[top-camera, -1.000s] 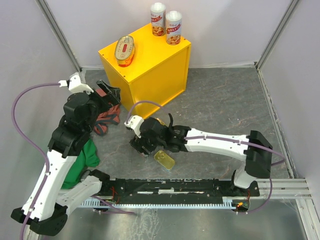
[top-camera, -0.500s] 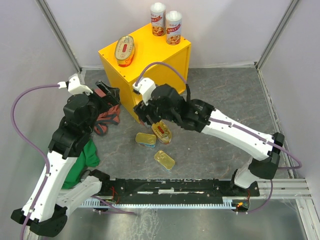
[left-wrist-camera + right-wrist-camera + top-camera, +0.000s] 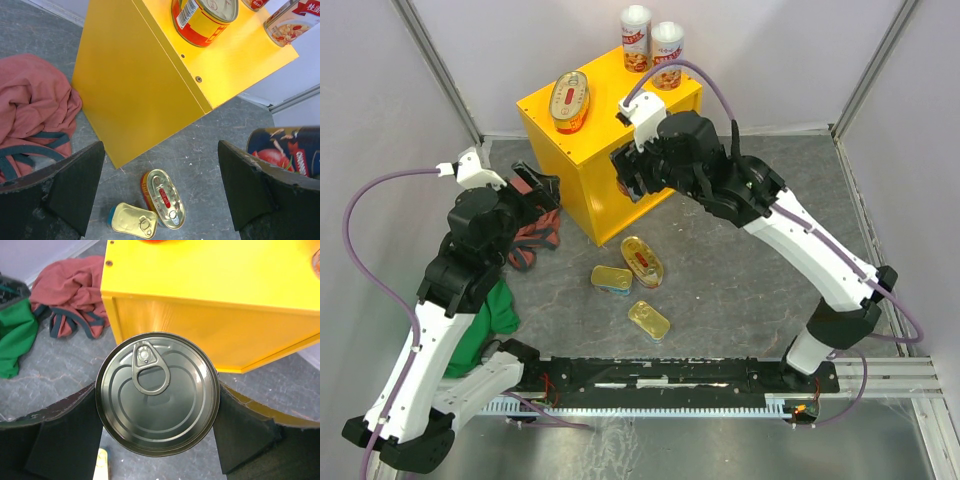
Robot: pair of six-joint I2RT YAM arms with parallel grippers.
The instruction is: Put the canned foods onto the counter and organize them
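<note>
The yellow counter carries two tall red-labelled cans and an oval gold tin. My right gripper is shut on the dark round can and holds it in the air in front of the counter's near face, below its top. The can's blue label shows in the left wrist view. On the floor lie an oval gold tin and two rectangular gold tins. My left gripper is open and empty, left of the counter.
A red cloth and a green cloth lie on the grey floor by the left arm. Pale walls and metal posts close in the back and sides. A rail runs along the near edge.
My right arm has lifted the dark can off the floor by the gold tins and carried it up and back to the counter's front. The left arm has not moved.
</note>
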